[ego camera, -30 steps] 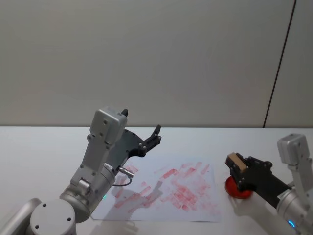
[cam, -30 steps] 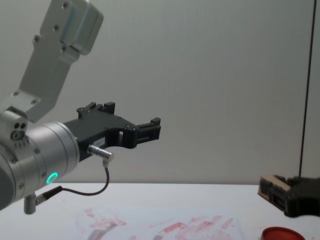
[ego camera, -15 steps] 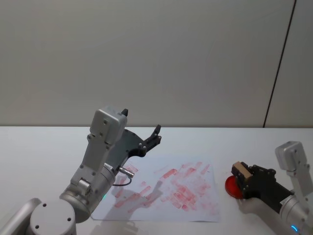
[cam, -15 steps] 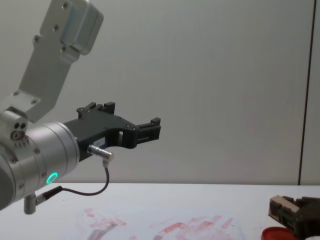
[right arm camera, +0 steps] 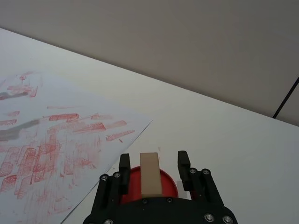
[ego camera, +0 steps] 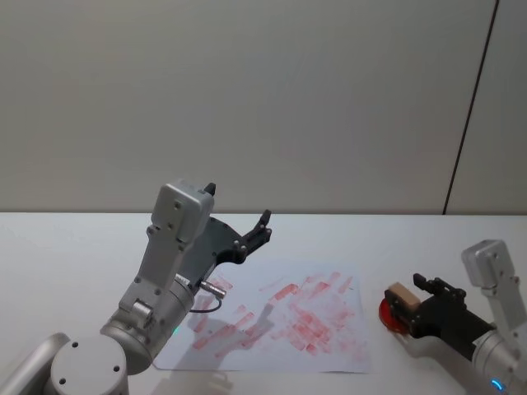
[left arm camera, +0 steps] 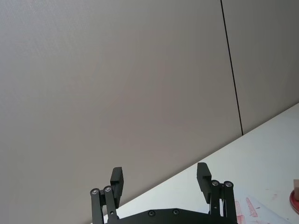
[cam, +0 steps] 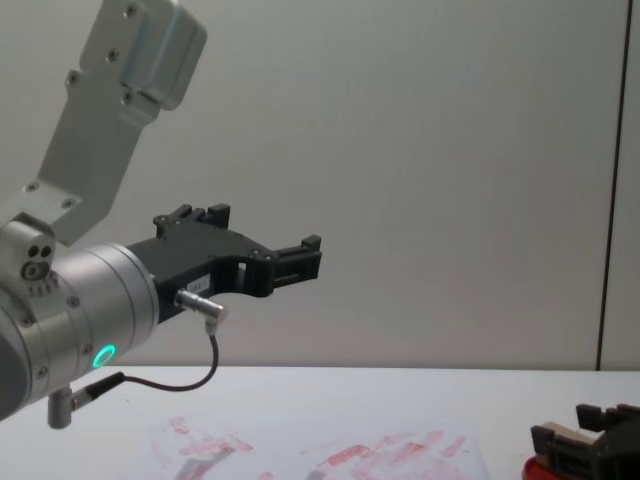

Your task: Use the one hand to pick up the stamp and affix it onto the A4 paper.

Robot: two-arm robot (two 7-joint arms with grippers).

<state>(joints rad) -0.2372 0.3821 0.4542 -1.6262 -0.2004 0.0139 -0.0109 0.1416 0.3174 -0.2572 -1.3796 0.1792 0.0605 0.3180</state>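
Note:
The stamp (right arm camera: 150, 179), a pale tan wooden block, stands on the round red ink pad (right arm camera: 169, 185) just right of the A4 paper (right arm camera: 56, 140), a white sheet covered in red prints. My right gripper (right arm camera: 153, 163) straddles the stamp with its fingers open and a gap on each side. In the head view the stamp (ego camera: 401, 295) sits at the tip of the right gripper (ego camera: 409, 298), above the ink pad (ego camera: 387, 319). My left gripper (ego camera: 237, 206) is held high over the paper's (ego camera: 288, 321) left part, open and holding nothing.
The paper and pad lie on a white tabletop (ego camera: 66, 247) that runs back to a plain grey wall. The left arm's silver wrist (cam: 90, 310) with its green ring light and cable looms over the near left of the paper (cam: 330, 455).
My right gripper came down with the stamp from above the ink pad onto it, then its fingers opened off the stamp. The left arm has not moved.

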